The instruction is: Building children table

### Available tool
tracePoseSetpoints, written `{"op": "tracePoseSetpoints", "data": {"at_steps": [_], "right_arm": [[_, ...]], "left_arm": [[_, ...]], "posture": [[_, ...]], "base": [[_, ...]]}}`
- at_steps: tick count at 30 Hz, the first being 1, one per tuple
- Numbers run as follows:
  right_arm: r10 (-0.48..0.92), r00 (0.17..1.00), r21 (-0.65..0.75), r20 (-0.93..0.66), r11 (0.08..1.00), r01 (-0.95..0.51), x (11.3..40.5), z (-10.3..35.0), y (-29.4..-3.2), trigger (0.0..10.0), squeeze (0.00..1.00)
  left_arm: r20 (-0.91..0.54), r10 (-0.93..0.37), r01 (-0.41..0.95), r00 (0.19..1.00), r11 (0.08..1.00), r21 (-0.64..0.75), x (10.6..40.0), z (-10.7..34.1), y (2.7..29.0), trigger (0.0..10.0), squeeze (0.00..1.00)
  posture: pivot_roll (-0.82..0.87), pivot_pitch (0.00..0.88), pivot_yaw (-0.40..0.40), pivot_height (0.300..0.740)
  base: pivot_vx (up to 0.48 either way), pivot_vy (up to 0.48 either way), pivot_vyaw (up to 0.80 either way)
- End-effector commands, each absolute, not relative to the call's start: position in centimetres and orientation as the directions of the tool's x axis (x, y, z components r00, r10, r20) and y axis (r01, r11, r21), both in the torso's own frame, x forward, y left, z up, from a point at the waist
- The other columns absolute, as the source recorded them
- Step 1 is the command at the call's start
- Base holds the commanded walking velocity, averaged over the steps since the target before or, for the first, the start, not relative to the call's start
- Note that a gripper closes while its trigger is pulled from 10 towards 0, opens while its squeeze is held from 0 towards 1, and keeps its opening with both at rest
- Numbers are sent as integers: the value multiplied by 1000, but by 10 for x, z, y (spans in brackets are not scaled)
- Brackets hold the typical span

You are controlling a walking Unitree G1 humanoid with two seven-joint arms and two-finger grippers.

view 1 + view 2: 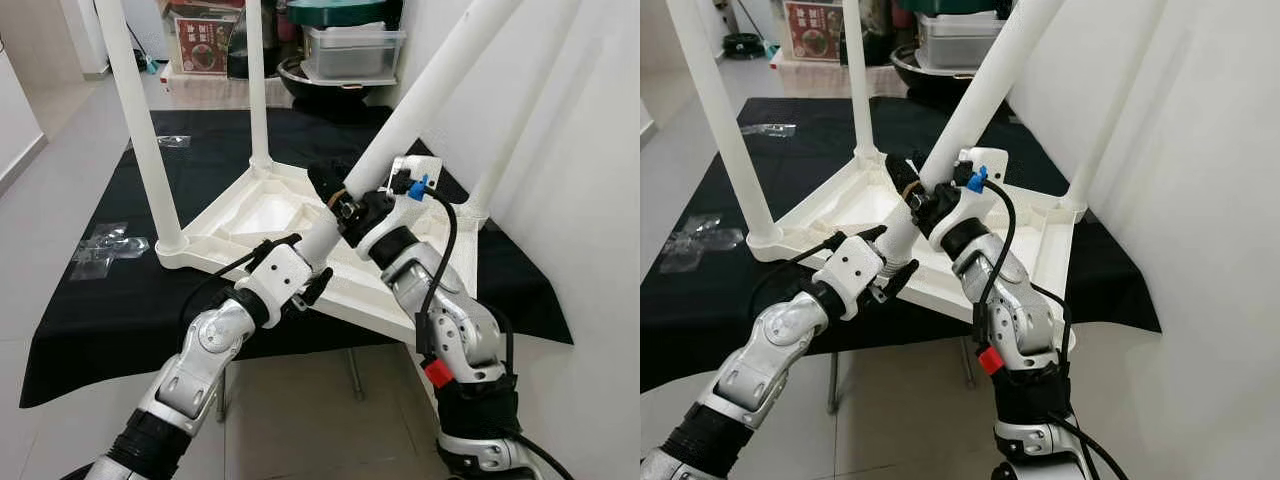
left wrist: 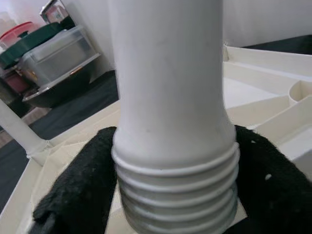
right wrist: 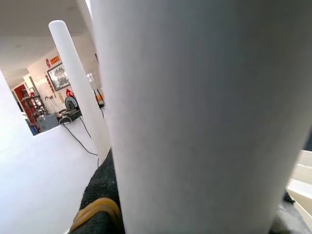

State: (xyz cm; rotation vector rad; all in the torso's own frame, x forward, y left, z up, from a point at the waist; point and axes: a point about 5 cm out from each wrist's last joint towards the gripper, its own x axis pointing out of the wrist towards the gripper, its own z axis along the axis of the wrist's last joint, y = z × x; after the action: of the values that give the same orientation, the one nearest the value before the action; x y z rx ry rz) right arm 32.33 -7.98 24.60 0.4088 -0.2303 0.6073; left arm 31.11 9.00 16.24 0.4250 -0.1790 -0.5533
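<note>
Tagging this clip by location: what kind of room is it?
Probably a lived-in home room rather than a lab: tiled floor, stacked plastic storage boxes and cookware against the far wall, and an upturned white children's table top on a black cloth, with both grippers closed on a table leg.

Both end effectors (image 1: 300, 262) (image 1: 345, 195) clamped, arms raised.

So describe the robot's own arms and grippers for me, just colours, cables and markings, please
Both arms are silver metal with black joint bands and black sleeves near the body. The left gripper has a white wrist block and fuzzy black fingers. The right gripper has a white mount with a blue connector; a black cable loops to a red tag, and a yellow band wraps one finger.
</note>
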Motion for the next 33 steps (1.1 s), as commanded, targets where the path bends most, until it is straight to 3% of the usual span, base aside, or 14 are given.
{"op": "tracePoseSetpoints", "data": {"at_steps": [1,2,11,12,13,15,17,18,19,20,21,23,24,33], "right_arm": [[509,790,286,341,745,-603,320,251,-78,0,0],[509,789,285,344,744,-604,319,252,-77,0,0],[509,790,274,342,750,-602,317,252,-76,0,0],[511,790,263,338,755,-601,317,251,-75,5647,0],[510,790,265,339,754,-601,317,252,-75,10000,0],[505,795,287,337,749,-597,318,251,-75,10000,0],[498,797,275,341,758,-591,319,252,-75,10000,804],[496,798,263,343,765,-588,319,252,-76,10000,804],[486,805,260,340,774,-577,320,252,-77,10000,1000],[479,811,262,336,779,-569,320,252,-77,10000,1000],[478,813,267,333,779,-567,321,251,-77,10000,773],[478,814,269,331,779,-567,321,251,-77,10000,773],[475,816,272,330,780,-564,322,252,-77,10000,0],[467,822,267,326,789,-554,323,253,-77,10000,0]], "left_arm": [[47,-540,467,840,764,445,313,160,89,2784,0],[56,-538,461,841,768,443,314,159,90,0,0],[63,-541,456,839,761,462,315,159,89,0,0],[57,-543,456,838,754,473,316,158,88,9059,0],[54,-543,457,838,752,474,316,157,87,10000,0],[53,-546,460,836,751,475,316,157,87,10000,0],[55,-546,458,836,750,476,316,157,86,10000,0],[56,-545,457,836,751,477,316,156,86,10000,0],[62,-541,450,839,753,480,317,157,87,10000,0],[65,-538,445,841,755,482,317,157,88,10000,0],[65,-536,443,841,754,484,317,157,89,10000,0],[65,-536,443,842,754,486,317,157,90,10000,0],[65,-536,442,842,753,487,317,157,90,10000,0],[74,-542,441,837,748,496,317,157,86,10000,0]], "posture": [[47,0,-83,740],[47,0,-84,740],[45,0,-81,740],[45,0,-80,740],[45,0,-80,740],[46,0,-81,740],[45,0,-80,740],[45,0,-80,740],[47,0,-84,740],[47,0,-84,740],[46,0,-82,740],[46,0,-82,740],[44,0,-80,740],[42,0,-80,740]], "base": [[0,0,0],[0,0,0],[0,0,0],[0,0,0],[0,0,0],[0,0,0],[0,0,0],[0,0,0],[0,0,0],[0,0,0],[0,0,0],[0,0,0],[0,0,0],[0,0,0]]}}
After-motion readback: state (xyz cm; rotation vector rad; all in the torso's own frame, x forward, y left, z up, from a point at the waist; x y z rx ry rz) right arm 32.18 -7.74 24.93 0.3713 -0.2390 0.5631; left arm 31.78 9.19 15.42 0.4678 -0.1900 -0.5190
